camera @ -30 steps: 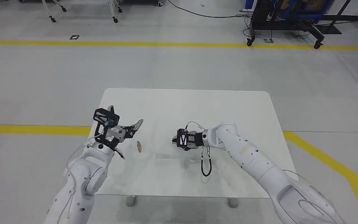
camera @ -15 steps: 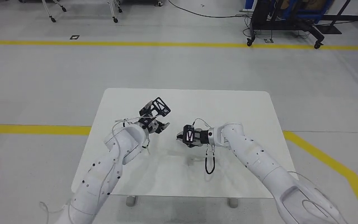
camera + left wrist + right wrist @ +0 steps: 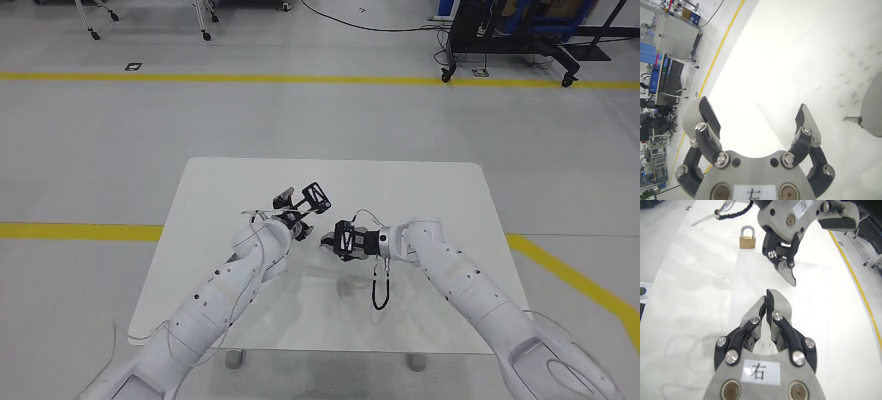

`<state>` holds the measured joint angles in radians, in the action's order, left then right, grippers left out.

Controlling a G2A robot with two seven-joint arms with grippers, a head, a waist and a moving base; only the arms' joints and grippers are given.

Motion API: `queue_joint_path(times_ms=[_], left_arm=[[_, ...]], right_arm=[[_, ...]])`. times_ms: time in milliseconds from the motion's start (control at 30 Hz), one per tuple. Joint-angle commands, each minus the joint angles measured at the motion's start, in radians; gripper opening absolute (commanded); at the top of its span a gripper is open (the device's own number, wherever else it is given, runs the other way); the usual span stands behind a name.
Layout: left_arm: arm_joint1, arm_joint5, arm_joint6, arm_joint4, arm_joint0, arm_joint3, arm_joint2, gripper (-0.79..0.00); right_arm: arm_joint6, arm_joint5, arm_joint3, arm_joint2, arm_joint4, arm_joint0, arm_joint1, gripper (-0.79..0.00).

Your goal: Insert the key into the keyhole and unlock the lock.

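Right gripper (image 3: pixel 767 296) pinched together on key (image 3: pixel 850 119), blade protruding, presumably for insertion. Left gripper (image 3: pixel 752 102), jaws apart, at its 11 o'clock in top view. Brass padlock (image 3: pixel 747 238) unheld.

Holds left end effector (image 3: pixel 297 213) just beside right end effector (image 3: pixel 325 241) above the white desk's (image 3: pixel 430 190) middle; dangles a black cable loop (image 3: pixel 377 290) nearby.

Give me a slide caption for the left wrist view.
Open left gripper above the white table, key held by the right gripper nearby.
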<state>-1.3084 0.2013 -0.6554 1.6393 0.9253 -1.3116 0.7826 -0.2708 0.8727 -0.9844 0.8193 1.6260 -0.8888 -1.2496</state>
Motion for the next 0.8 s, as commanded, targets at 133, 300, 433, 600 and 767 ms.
queue_joint_path(times_ms=[133,300,433,600,767], left_arm=[[-0.029,0.015,-0.038,-0.016,-0.041,0.112,-0.041,0.0],[-0.048,0.003,-0.035,-0.009,-0.071,0.174,-0.054,0.0],[-0.059,-0.013,-0.022,-0.009,-0.085,0.199,-0.056,0.0],[-0.059,-0.038,0.009,-0.041,-0.099,0.178,-0.002,0.0],[-0.015,0.039,0.024,-0.17,-0.055,0.029,0.194,0.0]], right_arm=[[-0.001,0.006,0.029,0.0,-0.012,0.009,0.0,-0.785],[-0.041,0.012,0.045,0.004,-0.019,0.008,0.003,-0.785],[-0.101,0.017,0.054,0.016,-0.017,0.007,0.01,-0.785],[-0.143,0.047,0.055,0.029,-0.02,0.0,0.02,-0.785],[-0.143,0.047,0.055,0.029,-0.02,0.0,0.02,-0.785]])
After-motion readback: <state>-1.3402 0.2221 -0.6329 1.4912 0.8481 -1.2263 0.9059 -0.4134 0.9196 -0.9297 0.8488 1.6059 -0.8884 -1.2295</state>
